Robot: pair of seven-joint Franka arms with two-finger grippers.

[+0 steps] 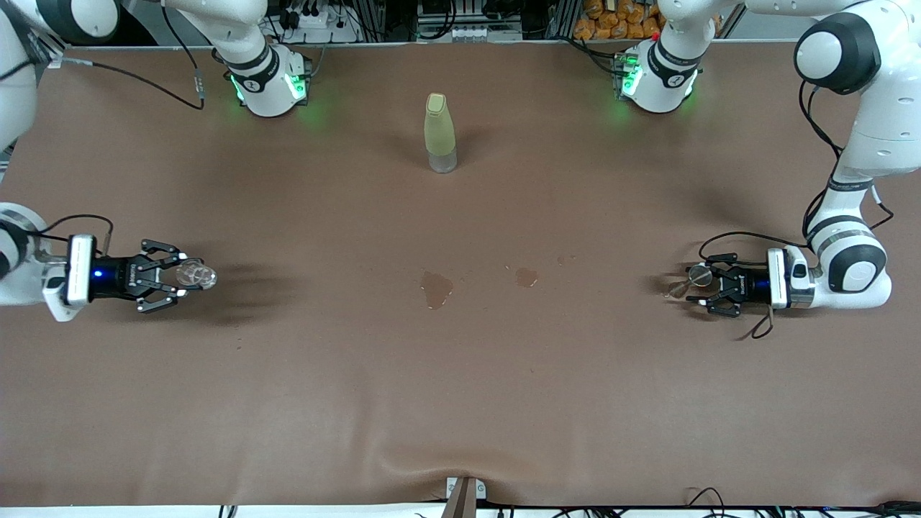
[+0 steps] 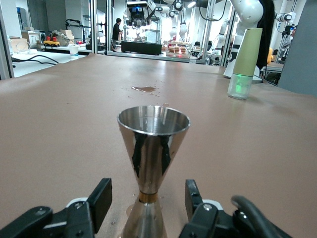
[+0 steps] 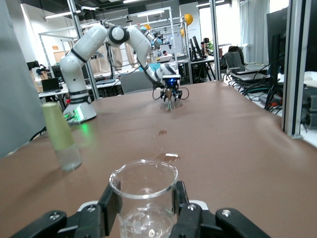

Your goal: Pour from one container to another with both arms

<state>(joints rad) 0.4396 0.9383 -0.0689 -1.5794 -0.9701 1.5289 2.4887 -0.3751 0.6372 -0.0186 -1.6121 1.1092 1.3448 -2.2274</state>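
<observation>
A steel hourglass-shaped jigger (image 2: 152,148) stands upright on the brown table toward the left arm's end. My left gripper (image 2: 147,194) is low around its narrow waist and open, with a gap between each finger and the metal. It also shows in the front view, gripper (image 1: 695,283) and jigger (image 1: 696,274). Toward the right arm's end, my right gripper (image 3: 146,198) is shut on a clear glass beaker (image 3: 143,198), one finger pressed on each side of its wall. The front view shows that gripper (image 1: 181,275) and the beaker (image 1: 196,274) well above the table.
A pale green bottle (image 1: 439,133) with a clear base stands mid-table, nearer the robots' bases. Two small wet spills (image 1: 437,288) (image 1: 527,276) lie on the brown table cover (image 1: 460,403) between the grippers. Cables trail by both arms.
</observation>
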